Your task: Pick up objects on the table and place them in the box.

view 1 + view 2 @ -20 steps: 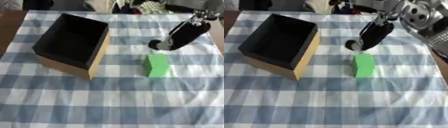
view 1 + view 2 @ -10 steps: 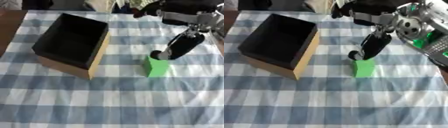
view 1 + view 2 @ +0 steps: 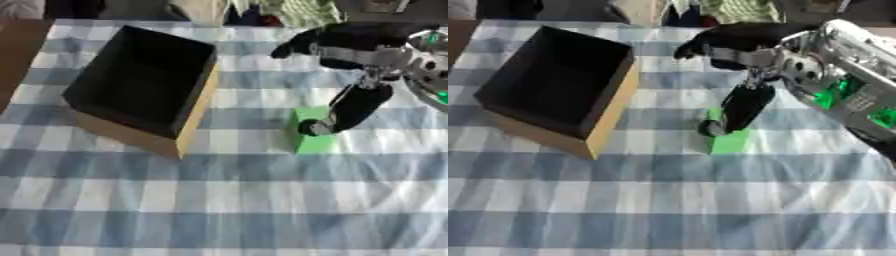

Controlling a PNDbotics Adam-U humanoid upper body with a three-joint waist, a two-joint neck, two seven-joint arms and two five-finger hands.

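A green block (image 3: pixel 310 143) lies on the blue-and-white checked cloth, right of the middle. My right hand (image 3: pixel 353 106) comes in from the upper right. Its long black fingers (image 3: pixel 741 107) slant down, and their tips are in the air above the block. Another part of the hand sticks out to the left, well above the block, and nothing curls round the block. The cardboard box (image 3: pixel 196 116), tan outside and black inside, stands open at the left, about a hand's width from the block. My left hand is not in view.
My silver forearm with green lights (image 3: pixel 843 86) fills the upper right. Cloth and striped clutter (image 3: pixel 302 9) lie along the far table edge. A brown strip of bare table (image 3: pixel 16 47) shows at the far left. The checked cloth (image 3: pixel 219 210) stretches toward me.
My right hand has come down and forward from behind the green block, and its fingertips now are in the air above the block. The block and the box have not moved.
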